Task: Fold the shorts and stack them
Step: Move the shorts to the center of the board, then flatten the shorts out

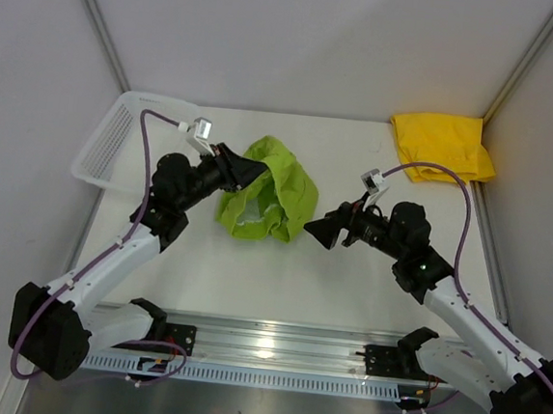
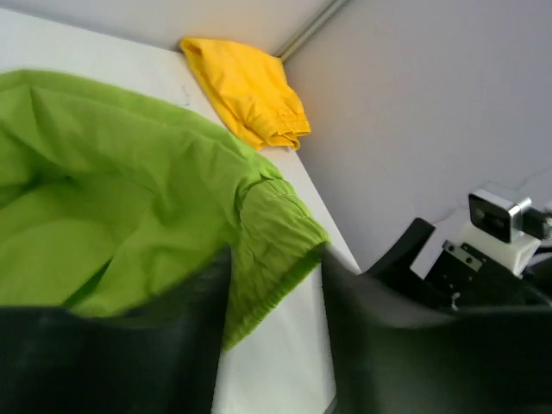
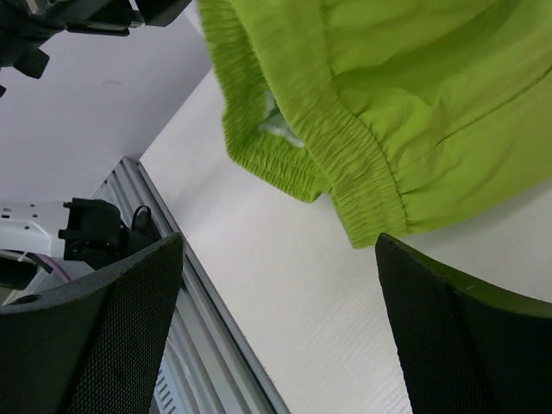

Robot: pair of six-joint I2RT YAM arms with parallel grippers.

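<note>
Left jaws: spread, an edge of your lime green shorts (image 1: 272,199) between them.
Right jaws: spread, just beside those shorts.
Yellow shorts (image 1: 444,146): far right corner of the table (image 1: 347,281).

Top external: high, looks down over the arm bases, whole table (image 1: 251,273) in frame. Left wrist: close, faces yellow shorts (image 2: 246,90), upper centre. Right wrist: close, faces rail (image 3: 203,345), lower left. All share the lime green shorts (image 1: 267,201).
</note>
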